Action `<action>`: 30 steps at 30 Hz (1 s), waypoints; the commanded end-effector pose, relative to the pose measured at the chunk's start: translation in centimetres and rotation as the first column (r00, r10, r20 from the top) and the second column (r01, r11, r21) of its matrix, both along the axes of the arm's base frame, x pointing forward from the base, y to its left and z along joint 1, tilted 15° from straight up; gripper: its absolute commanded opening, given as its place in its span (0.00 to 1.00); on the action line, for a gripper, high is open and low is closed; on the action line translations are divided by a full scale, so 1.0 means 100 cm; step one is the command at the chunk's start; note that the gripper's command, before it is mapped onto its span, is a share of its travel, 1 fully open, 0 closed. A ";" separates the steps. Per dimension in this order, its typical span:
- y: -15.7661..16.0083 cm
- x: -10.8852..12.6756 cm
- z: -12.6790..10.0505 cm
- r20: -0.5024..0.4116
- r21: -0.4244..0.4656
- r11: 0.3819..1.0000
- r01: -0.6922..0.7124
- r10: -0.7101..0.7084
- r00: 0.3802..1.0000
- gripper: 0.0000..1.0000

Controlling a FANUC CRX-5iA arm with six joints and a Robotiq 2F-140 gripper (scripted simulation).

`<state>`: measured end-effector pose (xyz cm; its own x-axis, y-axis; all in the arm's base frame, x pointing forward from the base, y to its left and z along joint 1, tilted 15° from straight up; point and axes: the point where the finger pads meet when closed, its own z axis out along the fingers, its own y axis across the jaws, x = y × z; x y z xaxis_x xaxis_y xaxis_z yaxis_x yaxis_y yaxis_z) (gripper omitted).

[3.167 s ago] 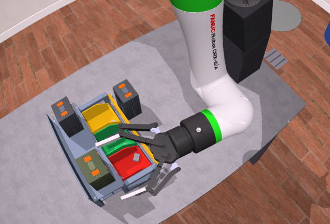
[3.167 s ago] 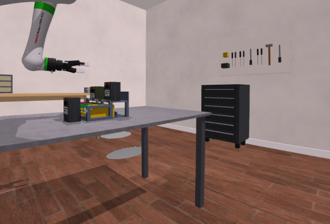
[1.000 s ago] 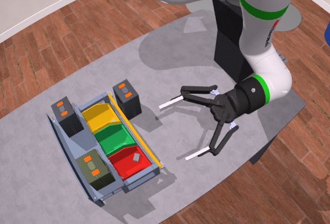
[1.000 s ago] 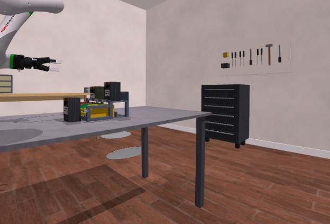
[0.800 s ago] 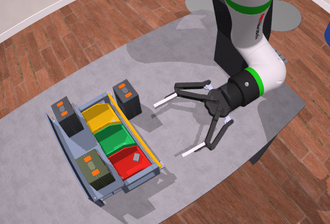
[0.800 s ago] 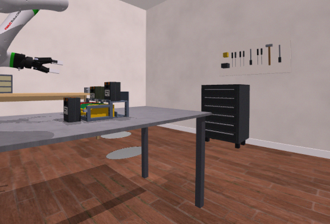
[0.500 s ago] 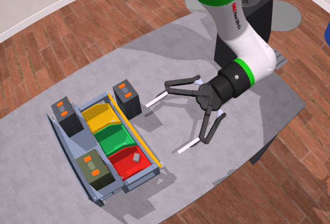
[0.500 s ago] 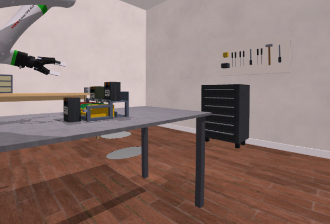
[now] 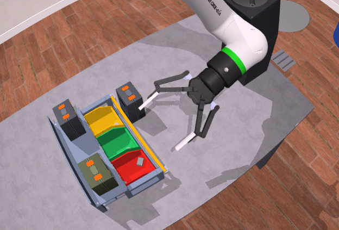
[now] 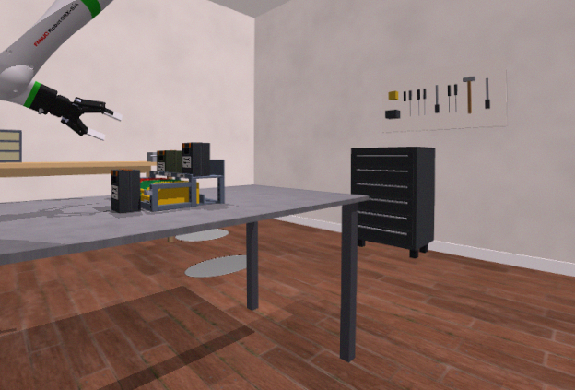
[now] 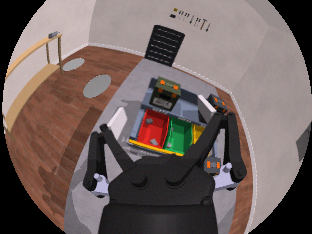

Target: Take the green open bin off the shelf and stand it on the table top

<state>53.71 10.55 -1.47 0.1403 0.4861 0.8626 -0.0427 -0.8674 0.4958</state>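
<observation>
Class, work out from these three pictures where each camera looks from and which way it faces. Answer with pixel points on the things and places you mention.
Top: high above the table, looking steeply down at the green open bin (image 9: 118, 142) (image 11: 180, 136); arm and open black pincer (image 9: 169, 113) (image 10: 112, 128) (image 11: 160, 107) show.
Exterior: beside the table, near table-top height, facing the room's corner; forearm, wrist and pincer show at left.
Wrist: on the wrist behind the pincer, looking out past its fingers, down at the bins.
Shared: top and wrist both see into the green bin.
</observation>
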 end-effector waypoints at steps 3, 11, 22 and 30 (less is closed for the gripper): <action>-0.002 0.003 -0.002 -0.023 -0.002 0.999 -0.047 0.047 0.999 1.00; -0.042 0.011 -0.028 -0.219 -0.108 0.982 -0.152 0.126 0.968 1.00; -0.058 0.015 -0.039 -0.301 -0.157 0.974 -0.162 0.109 0.947 1.00; -0.082 0.021 -0.056 -0.421 -0.197 0.947 -0.253 0.152 0.895 1.00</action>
<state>55.46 2.73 -6.61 0.3701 0.7028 0.6075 0.2432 -0.7045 0.6668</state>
